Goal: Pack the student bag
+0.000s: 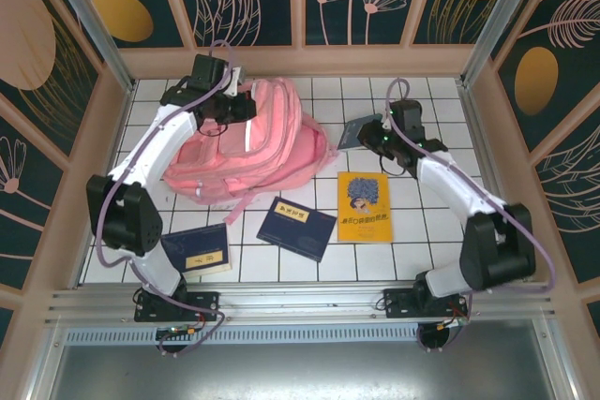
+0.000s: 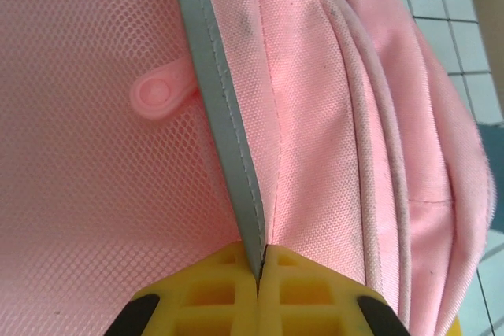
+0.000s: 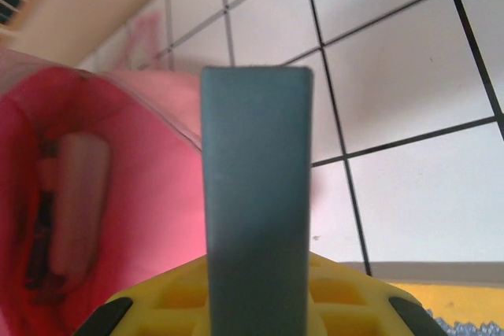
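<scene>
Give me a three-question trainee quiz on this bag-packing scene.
1. True or false: the left fingers are shut on the bag's grey stripe.
2. The right fingers hold: A) a bottle, B) a grey book, C) a strap.
3. How many books lie loose on the table?
Key: 1 true; 2 B; 3 three: the yellow book and two blue books.

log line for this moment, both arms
left gripper: shut on student bag, at its pale stripe | right gripper: shut on grey-blue book beside bag opening | on table: yellow book, two dark blue books
</scene>
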Robot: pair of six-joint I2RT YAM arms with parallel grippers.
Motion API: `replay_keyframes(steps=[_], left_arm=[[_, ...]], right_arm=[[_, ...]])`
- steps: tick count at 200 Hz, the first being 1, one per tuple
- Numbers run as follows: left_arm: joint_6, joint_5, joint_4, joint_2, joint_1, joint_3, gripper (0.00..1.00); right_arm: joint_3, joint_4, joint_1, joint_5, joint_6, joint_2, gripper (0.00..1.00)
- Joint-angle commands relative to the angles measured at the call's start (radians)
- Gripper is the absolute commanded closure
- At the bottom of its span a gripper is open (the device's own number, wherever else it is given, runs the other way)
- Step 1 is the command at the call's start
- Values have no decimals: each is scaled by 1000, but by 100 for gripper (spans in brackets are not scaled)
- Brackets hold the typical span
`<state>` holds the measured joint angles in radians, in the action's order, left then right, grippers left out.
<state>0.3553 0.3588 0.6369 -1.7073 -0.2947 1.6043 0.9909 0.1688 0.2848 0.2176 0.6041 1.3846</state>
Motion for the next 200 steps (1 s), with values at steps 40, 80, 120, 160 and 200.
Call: replay_keyframes(steps=[40, 80, 120, 160, 200], left_arm=[[-108, 159, -55, 181, -9, -16, 100], [-109, 214, -73, 215, 50, -28, 100], [-65, 398, -168, 222, 89, -65, 100], [-45, 483, -194, 196, 100, -43, 100], [-32, 482, -205, 205, 116, -54, 100]], right_arm=[[-156, -227, 22, 150, 12, -244, 100], [-225, -347, 34, 337, 73, -285, 100], [-285, -596, 95, 438, 199, -202, 100], [-204, -758, 163, 444, 287, 12, 100], [-27, -809, 256, 427, 338, 272, 100]])
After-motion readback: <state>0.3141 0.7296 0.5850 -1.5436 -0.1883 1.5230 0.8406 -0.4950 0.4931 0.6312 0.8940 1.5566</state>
